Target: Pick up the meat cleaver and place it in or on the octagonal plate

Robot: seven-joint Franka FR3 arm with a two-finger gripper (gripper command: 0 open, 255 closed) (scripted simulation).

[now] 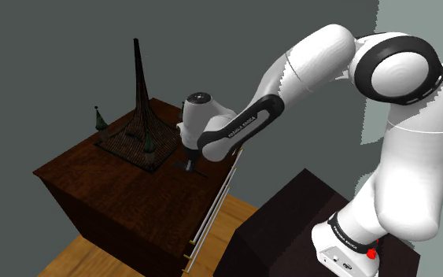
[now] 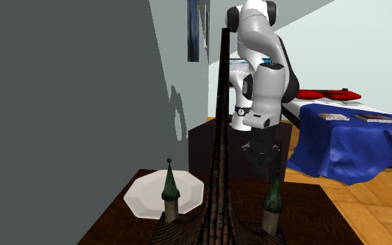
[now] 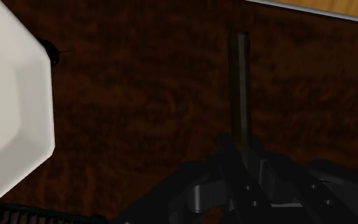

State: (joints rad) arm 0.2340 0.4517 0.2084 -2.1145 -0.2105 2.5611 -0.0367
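Note:
A thin dark meat cleaver (image 3: 239, 83) shows edge-on in the wrist view, running straight out from between my fingers. My black gripper (image 3: 241, 156) is shut on it, low over the dark wooden dresser top (image 3: 139, 95). In the shoulder view the gripper (image 1: 190, 163) points down near the dresser's front edge, with the cleaver (image 1: 198, 171) a dark sliver under it. The white octagonal plate (image 3: 12, 95) lies flat on the dresser, well off to one side of the gripper. From the second exterior view, the plate (image 2: 149, 196) is on the left and the gripper (image 2: 260, 161) beyond the tower.
A tall dark tower model (image 1: 138, 102) with small green-roofed turrets (image 2: 170, 184) stands on the dresser between plate and gripper in the second exterior view. A pale rail (image 3: 311, 9) marks the dresser's edge. Behind the arm is a blue-covered bed (image 2: 347, 139). The stand (image 1: 290, 228) is beside the dresser.

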